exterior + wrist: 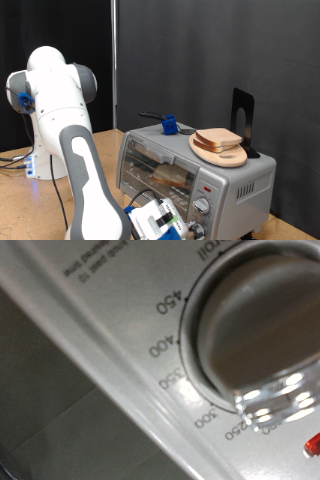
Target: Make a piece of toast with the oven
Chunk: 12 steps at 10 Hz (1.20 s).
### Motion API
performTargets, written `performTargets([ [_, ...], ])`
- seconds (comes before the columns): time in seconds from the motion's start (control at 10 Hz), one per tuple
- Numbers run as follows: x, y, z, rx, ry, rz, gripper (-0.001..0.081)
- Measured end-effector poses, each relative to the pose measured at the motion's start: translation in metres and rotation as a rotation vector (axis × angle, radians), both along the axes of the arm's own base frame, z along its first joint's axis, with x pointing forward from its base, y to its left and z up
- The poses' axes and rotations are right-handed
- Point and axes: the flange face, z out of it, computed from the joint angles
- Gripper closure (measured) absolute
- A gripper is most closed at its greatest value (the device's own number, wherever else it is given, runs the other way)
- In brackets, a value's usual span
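Working the oven (pixel 195 170) temperature knob (pixel 255 325) at the exterior view's bottom centre, gripper (pixel 185 230) needs a square, centred hold; jaw state can't be told; the piece of toast (pixel 172 176) already sits inside on the rack, spare slice (pixel 218 139) on the plate (pixel 222 155) above.

Arm shell: smooth, rounded white casing with grey joint sections.
Base joint: bore blue fittings and a dark cable at the exterior view's left.
Gripper (pixel 172 222): white and blue body, dark parts, at the exterior view's bottom.
Links: thick, tubular, glossy.
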Motion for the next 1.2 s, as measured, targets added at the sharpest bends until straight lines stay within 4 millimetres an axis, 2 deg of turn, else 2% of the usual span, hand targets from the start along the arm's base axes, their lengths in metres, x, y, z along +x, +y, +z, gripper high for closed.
performTargets([
  [0.7, 0.001, -0.001, 0.002, -0.026, 0.152, 0.013, 0.0806],
  [1.2, 0.002, -0.003, 0.01, -0.158, 0.276, 0.064, 0.0806],
])
